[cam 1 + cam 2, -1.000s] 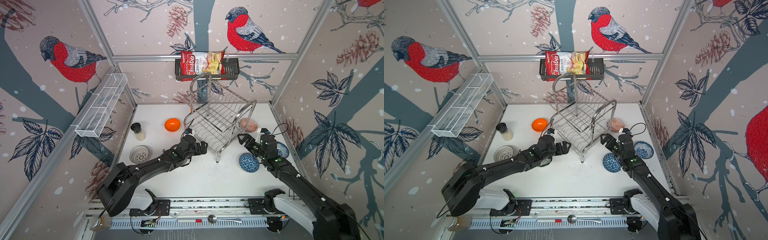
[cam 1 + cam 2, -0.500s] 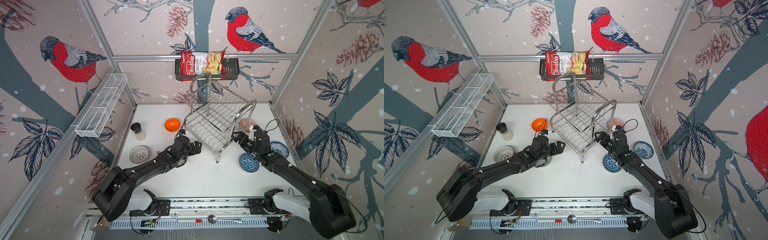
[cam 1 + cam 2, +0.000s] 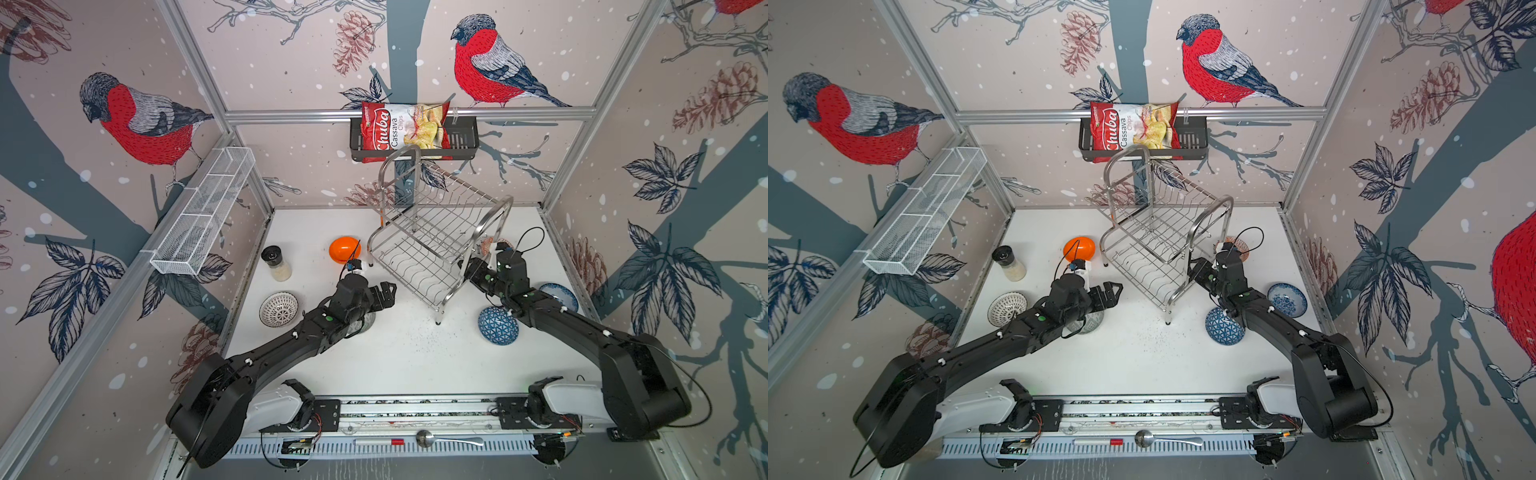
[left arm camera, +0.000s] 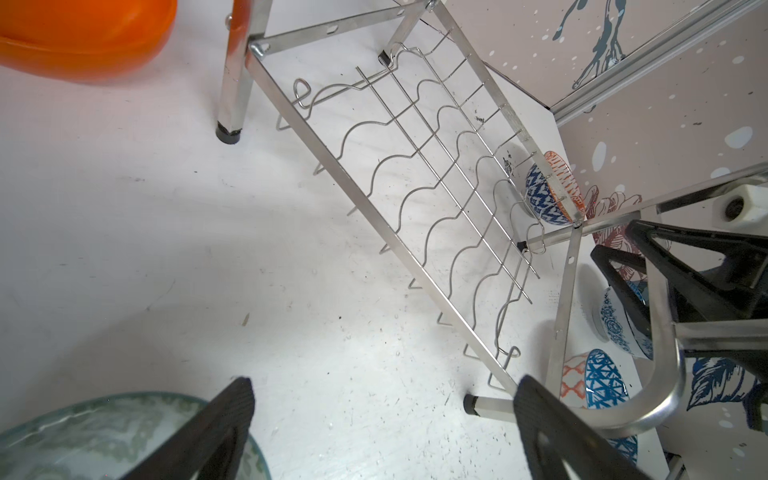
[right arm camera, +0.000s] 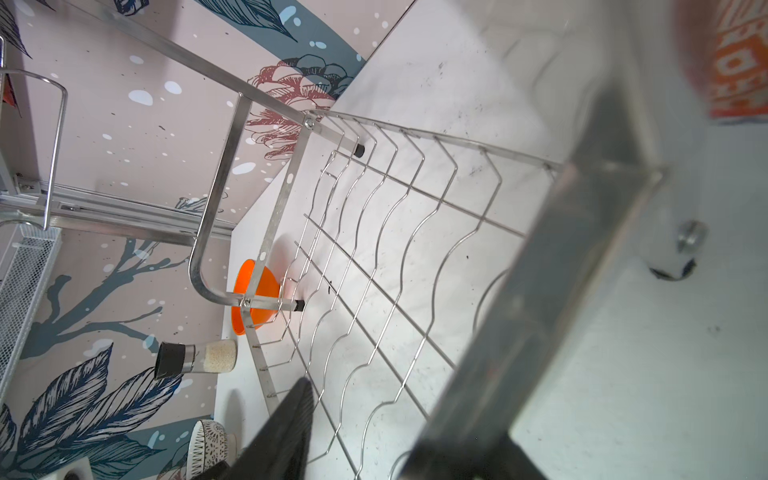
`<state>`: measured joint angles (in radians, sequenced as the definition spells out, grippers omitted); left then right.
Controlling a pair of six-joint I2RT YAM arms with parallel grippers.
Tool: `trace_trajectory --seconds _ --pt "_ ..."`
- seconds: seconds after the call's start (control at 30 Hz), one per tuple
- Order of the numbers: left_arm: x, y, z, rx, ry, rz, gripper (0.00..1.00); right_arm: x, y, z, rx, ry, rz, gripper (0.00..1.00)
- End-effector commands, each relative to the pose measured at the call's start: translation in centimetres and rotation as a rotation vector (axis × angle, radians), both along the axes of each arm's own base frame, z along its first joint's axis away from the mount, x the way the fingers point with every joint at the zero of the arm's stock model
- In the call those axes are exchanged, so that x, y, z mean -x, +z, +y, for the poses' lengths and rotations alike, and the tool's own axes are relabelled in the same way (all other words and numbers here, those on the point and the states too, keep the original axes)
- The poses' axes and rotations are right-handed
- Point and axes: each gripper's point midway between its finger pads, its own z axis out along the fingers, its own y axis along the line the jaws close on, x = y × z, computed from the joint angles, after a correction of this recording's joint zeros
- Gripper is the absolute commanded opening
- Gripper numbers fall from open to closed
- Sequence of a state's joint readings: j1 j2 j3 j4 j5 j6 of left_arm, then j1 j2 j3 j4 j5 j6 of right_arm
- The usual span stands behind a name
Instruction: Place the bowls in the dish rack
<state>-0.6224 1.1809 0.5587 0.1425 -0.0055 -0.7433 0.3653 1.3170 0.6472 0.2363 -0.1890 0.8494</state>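
— Bowls point(image 3: 278, 308) loaded?

— None. Both shelves of the rack point(image 3: 419, 257) are bare. It stands in the middle of the table point(image 3: 415, 365), turned askew. Around it, all on the table:
- orange bowl point(image 3: 345, 249) at 9 o'clock
- ribbed white bowl point(image 3: 1007, 308) at 8
- grey-green bowl point(image 4: 83, 432) at 7, under the left arm
- triangle-pattern bowl point(image 3: 498, 325) at 5
- floral bowl point(image 3: 559, 296) at 4
- red-patterned bowl point(image 3: 1244, 249) at 3, close behind the frame

— Step in hand?

— By my reading, securing the rack. The right gripper point(image 3: 465, 266) sits at the rack's 4 o'clock corner, one finger on each side of the arched frame tube point(image 5: 540, 291). A gap shows between one finger point(image 5: 291, 424) and the tube, so it is not clamped. The left gripper point(image 3: 388, 291) hangs at the rack's 8 o'clock side, clear of it, fingers wide apart and holding nothing.

— How to do it well?

— 1. Close on the tube squarely and low on the leg (a high grip would likely tip the rack).
2. If the rack is turned, leave all its feet on the table.
3. Watch the red-patterned and triangle-pattern bowls; both lie near the right arm.
4. Take the grey-green bowl first with the left gripper, since it is nearest. Seat it on edge between the wavy wires of the lower shelf.
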Motion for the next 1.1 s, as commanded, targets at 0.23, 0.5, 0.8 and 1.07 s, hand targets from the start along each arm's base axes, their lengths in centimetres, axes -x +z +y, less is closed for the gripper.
trace_trajectory --seconds 0.23,0.5,0.8,1.07 --pt "-0.1 0.5 1.9 -0.024 0.049 -0.013 0.98 -2.3 0.2 -1.2 0.127 0.058 -0.038 0.32" --pt "0.4 1.1 3.2 -0.033 0.074 -0.027 0.97 -3.1 0.7 -1.3 0.181 0.127 -0.051 0.2" --pt "0.5 1.6 4.2 -0.021 0.096 -0.04 0.97 -5.0 1.3 -0.9 0.14 0.193 -0.061 0.15" --pt "0.5 1.7 4.3 -0.017 0.094 -0.036 0.97 -8.0 2.4 0.3 0.07 0.297 -0.103 0.11"
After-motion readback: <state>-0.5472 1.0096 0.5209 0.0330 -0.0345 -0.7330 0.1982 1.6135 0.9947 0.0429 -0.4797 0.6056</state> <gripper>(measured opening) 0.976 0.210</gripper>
